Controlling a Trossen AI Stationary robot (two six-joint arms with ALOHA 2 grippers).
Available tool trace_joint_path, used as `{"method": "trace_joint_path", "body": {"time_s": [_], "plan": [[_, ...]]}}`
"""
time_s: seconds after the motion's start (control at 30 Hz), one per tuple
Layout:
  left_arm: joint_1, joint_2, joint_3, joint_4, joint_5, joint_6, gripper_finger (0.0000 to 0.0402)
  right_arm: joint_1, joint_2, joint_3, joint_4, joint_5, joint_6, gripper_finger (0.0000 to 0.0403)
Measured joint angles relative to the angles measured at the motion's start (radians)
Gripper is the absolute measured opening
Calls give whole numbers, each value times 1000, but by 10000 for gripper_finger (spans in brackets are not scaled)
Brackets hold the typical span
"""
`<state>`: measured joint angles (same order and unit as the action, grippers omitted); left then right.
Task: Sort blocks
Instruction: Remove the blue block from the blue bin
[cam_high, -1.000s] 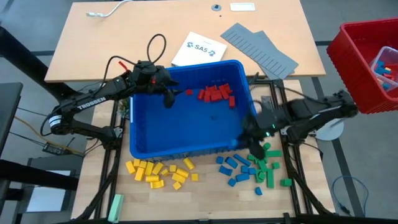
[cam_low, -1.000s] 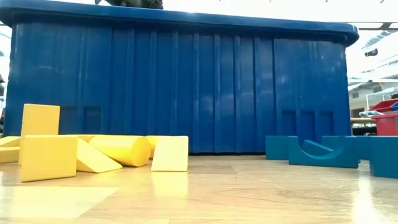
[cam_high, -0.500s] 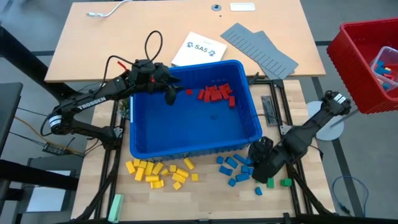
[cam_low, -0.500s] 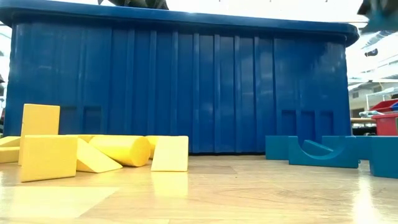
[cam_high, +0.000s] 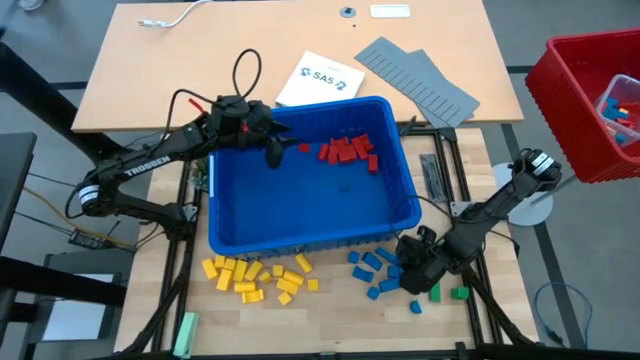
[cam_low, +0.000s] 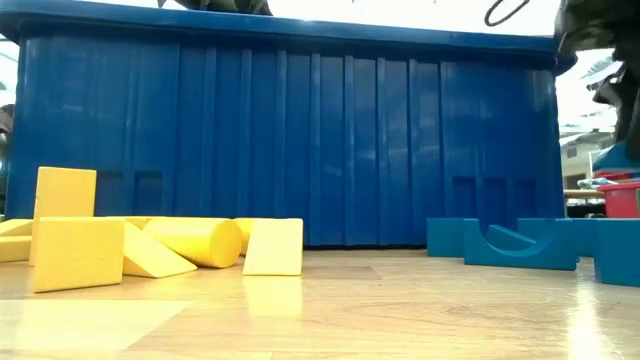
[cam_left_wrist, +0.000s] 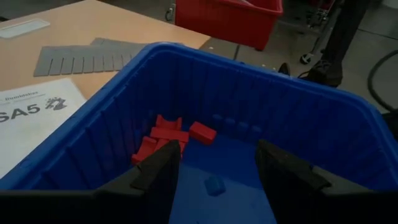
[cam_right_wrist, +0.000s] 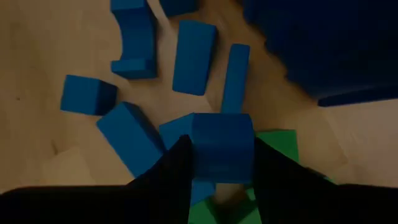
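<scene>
Sorting looks mostly done: yellow blocks (cam_high: 256, 278), blue blocks (cam_high: 378, 272) and green blocks (cam_high: 446, 293) piled on the counter (cam_high: 330, 310), red blocks (cam_high: 346, 152) left in the bin (cam_high: 300, 205). Right claw (cam_right_wrist: 219, 163) grips a blue block (cam_right_wrist: 222, 147) over the blue pile, left claw (cam_left_wrist: 217, 163) hangs open in the bin

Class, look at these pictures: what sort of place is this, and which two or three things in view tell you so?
Probably a robotics lab or test workshop. Two dark arms are mounted at a wooden table, a blue bin sits among colour-sorted blocks, and a printed sheet lies behind it.
</scene>
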<state>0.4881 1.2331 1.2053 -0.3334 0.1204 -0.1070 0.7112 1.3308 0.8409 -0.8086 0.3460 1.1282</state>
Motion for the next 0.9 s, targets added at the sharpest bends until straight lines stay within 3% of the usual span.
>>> {"method": "trace_joint_path", "body": {"time_s": [0.17,0.37,0.53,0.7,0.8,0.9], "plan": [[0,0,0,-1,0,1,219,-9,9,-44,33,0,29,143],[0,0,0,-1,0,-1,219,-11,2,-45,21,-14,42,207],[0,0,0,-1,0,-2,219,-16,-27,53,-77,-140,-52,243],[0,0,0,-1,0,-2,219,-29,-78,217,-206,-269,-79,250],[0,0,0,-1,0,-2,219,-53,-106,324,-257,-239,-79,244],[0,0,0,0,0,-2,219,-97,-135,422,-300,-117,-113,236]]}}
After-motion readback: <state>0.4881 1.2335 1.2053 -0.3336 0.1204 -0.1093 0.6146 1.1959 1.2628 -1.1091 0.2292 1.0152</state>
